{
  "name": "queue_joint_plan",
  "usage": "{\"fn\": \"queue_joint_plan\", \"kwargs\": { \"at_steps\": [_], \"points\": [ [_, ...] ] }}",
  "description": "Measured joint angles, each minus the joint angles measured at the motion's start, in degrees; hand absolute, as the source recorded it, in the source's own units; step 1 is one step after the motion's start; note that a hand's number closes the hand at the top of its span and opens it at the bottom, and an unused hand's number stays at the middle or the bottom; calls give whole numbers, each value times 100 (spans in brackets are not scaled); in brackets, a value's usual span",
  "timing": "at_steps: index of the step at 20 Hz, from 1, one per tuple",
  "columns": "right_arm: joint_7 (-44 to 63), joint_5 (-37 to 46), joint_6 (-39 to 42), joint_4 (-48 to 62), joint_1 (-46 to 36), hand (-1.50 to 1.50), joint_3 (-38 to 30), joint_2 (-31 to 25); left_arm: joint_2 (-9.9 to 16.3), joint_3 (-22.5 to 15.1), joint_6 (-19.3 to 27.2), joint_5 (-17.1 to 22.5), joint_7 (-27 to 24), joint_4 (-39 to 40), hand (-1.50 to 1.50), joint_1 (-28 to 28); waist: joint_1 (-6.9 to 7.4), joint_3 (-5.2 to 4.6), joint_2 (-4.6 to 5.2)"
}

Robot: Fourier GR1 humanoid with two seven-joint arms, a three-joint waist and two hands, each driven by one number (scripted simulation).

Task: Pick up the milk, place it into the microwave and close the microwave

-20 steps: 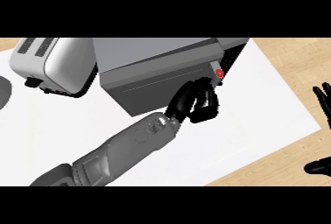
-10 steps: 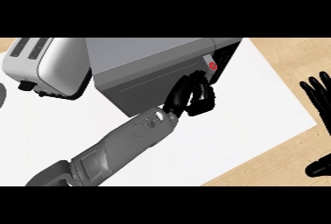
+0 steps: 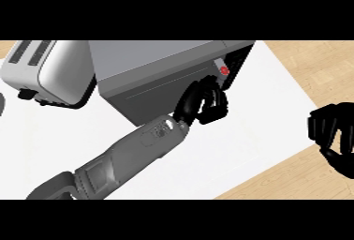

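Observation:
The grey microwave (image 3: 155,58) stands at the top middle, with its dark door face (image 3: 155,96) turned toward me and lying against the body. A red mark (image 3: 224,70) shows on its door handle at the right end. My left hand (image 3: 202,102) rests against the door's right end just below that mark, fingers curled and holding nothing. My right hand (image 3: 333,136) shows at the right edge over the wooden counter, relaxed and apart from everything. No milk is visible in this view.
A silver toaster (image 3: 48,70) stands left of the microwave, close beside it. Both sit on a white surface (image 3: 242,136) whose right and lower edges meet the wooden counter (image 3: 314,61). My left forearm (image 3: 131,150) crosses the white surface diagonally.
My left hand has stayed on the door's right end as the door face swung closer to the microwave body. The right hand has come further into view at the right edge.

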Motion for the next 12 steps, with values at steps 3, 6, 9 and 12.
{"fn": "queue_joint_plan", "kwargs": {
  "at_steps": [3,6,9,12],
  "points": [
    [102,-21,57,-240,-51,150,150,-25,41,-22,84,70,-48,-17,150,29,-60,3,-15],
    [186,-50,99,-453,-69,150,271,-44,67,-30,180,139,-98,-22,150,57,-115,6,-31],
    [260,-98,124,-628,-86,150,371,-46,86,-47,266,192,-153,-30,150,72,-152,9,-35],
    [318,-137,142,-788,-78,150,456,-45,110,-53,369,245,-216,-43,150,101,-202,11,-41]
  ]
}}
